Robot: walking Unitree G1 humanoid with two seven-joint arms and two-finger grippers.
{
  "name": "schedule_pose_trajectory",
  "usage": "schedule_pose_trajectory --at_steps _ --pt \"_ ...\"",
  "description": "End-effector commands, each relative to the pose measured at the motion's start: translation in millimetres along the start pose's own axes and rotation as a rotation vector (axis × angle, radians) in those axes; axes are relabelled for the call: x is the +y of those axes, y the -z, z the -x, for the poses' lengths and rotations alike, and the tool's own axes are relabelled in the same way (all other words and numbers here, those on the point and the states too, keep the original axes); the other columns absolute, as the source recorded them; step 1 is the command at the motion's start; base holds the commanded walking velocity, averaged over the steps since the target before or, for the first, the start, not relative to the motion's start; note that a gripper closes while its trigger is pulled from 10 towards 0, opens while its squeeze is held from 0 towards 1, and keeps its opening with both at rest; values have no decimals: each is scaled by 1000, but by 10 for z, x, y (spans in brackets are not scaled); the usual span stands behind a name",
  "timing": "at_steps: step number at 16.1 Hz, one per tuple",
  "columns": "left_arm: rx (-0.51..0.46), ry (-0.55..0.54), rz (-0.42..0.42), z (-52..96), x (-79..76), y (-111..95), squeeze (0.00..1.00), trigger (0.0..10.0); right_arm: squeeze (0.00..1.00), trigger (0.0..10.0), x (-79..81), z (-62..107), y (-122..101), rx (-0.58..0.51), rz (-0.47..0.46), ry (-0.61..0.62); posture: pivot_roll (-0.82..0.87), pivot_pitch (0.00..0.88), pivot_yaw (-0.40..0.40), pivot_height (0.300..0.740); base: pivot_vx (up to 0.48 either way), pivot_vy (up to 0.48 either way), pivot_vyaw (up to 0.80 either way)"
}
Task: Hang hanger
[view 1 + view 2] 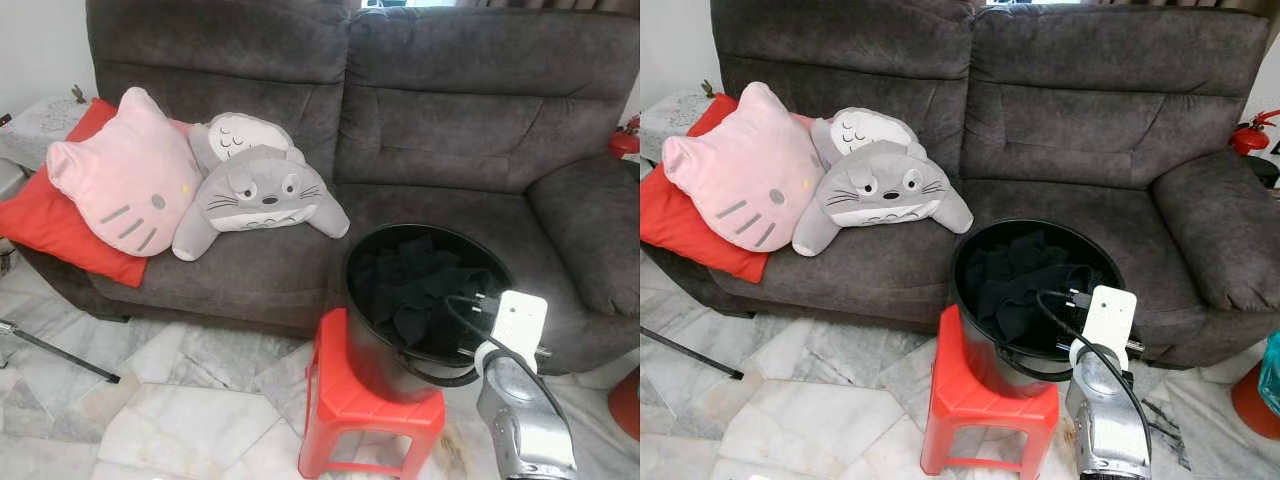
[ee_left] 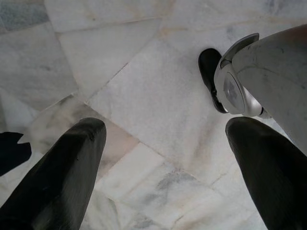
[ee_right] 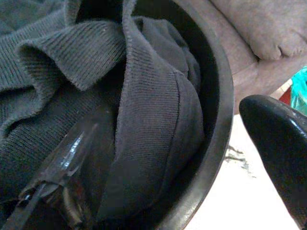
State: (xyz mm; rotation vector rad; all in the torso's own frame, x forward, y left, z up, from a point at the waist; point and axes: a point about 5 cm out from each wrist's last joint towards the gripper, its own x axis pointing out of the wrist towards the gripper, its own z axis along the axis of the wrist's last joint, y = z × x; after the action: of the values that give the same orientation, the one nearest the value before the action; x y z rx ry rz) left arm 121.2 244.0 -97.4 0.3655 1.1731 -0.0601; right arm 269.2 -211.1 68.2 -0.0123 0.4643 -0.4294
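A black bucket [image 1: 347, 285] stands on a red plastic stool [image 1: 365, 405] in front of the sofa. It is full of dark grey clothes [image 1: 410, 285]. My right arm [image 1: 518, 325] reaches down to the bucket's near right rim. In the right wrist view my right gripper [image 3: 175, 110] is open. One finger [image 3: 72, 158] lies inside against a fold of ribbed cloth [image 3: 153, 120], and the other finger [image 3: 280, 143] hangs outside the rim [image 3: 218, 120]. My left gripper [image 2: 165, 127] hangs open over the marble floor with nothing between its fingers.
A dark grey sofa [image 1: 450, 130] fills the back, with a pink cat pillow [image 1: 125, 185], a grey plush [image 1: 255, 190] and a red cushion [image 1: 40, 225] on its left seat. A thin dark rod [image 1: 55, 352] lies on the marble floor [image 1: 180, 410] at left.
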Motion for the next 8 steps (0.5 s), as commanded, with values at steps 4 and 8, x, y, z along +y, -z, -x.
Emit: schedule_pose_trajectory --at_steps 4,8 --pt "9 -9 -2 4 9 29 0 10000 0 6078 -47 -63 -39 -6 14 26 -90 0 -18 740 0 0 0" --pt "4 -13 -4 5 9 30 0 10000 0 10000 -28 -92 -85 -24 -9 27 -87 0 -16 740 0 0 0"
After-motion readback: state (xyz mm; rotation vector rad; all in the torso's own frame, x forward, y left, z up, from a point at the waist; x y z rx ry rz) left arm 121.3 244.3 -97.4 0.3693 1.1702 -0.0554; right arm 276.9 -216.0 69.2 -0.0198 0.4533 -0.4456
